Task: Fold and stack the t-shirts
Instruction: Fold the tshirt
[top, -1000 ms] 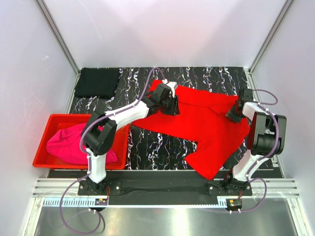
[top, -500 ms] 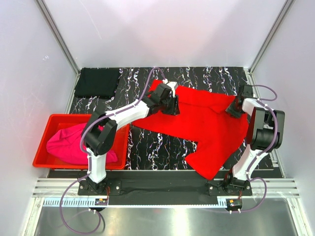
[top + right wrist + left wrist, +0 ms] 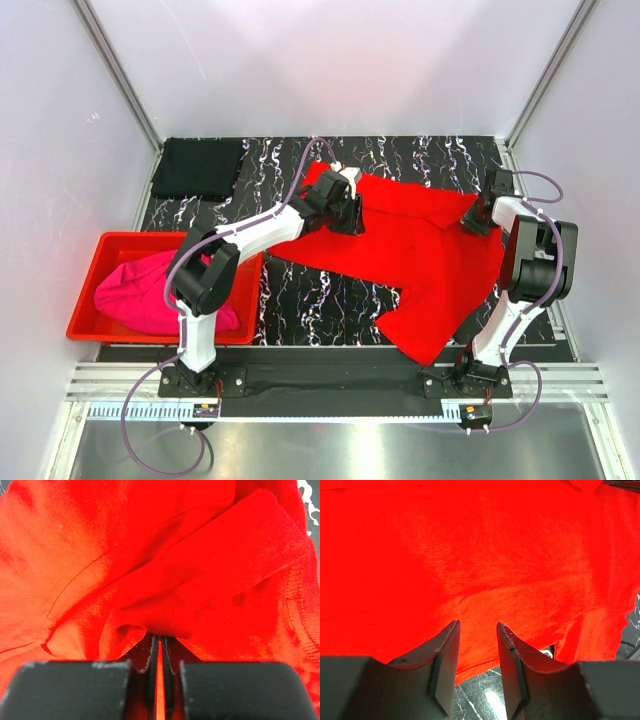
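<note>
The bright red t-shirt (image 3: 420, 260) lies spread on the table, one end hanging toward the front edge. At its back left part, my left gripper (image 3: 350, 212) hovers low; in the left wrist view it (image 3: 477, 625) is open, its fingers (image 3: 447, 650) astride the red t-shirt's hem (image 3: 480, 580), nothing pinched. My right gripper (image 3: 478, 216) is at the shirt's back right corner. In the right wrist view it (image 3: 160, 636) is shut on a bunched fold of the red t-shirt (image 3: 200, 590). The black t-shirt (image 3: 197, 166) lies folded at the back left. The magenta t-shirt (image 3: 140, 295) is crumpled in the bin.
A red plastic bin (image 3: 85, 285) stands at the table's left edge, beside the left arm. The black marbled tabletop (image 3: 330, 300) shows in front of the shirt. White walls and metal rails enclose the table on three sides.
My right gripper has moved slightly toward the back and closed on a fold of the red t-shirt. The left arm has stayed put.
</note>
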`<state>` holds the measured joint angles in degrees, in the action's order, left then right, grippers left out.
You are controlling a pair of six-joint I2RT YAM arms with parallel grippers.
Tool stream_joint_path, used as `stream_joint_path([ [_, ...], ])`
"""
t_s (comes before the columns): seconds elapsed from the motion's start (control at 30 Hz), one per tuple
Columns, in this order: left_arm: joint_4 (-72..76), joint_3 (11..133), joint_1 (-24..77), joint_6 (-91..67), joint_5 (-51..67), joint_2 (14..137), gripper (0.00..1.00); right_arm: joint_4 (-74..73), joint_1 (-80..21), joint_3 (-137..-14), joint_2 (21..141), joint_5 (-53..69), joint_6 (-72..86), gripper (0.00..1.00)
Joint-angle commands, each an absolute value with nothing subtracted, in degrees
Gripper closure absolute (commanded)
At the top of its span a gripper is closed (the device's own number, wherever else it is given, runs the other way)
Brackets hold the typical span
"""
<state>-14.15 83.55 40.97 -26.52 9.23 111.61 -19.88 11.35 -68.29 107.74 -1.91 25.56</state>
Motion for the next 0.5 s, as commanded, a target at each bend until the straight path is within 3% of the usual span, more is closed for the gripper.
stream_joint_path([
  [0.0, -12.39, 85.96, 40.96, -25.93, 9.84, 111.18, 0.6, -20.92, 11.34, -71.01, 106.17, -0.97, 27.07, 0.96],
  [0.47, -12.48, 86.04, 40.87, -26.1, 10.28, 110.57, 0.6, -34.27, 11.16, -71.72, 98.18, 5.97, 29.18, 0.97],
])
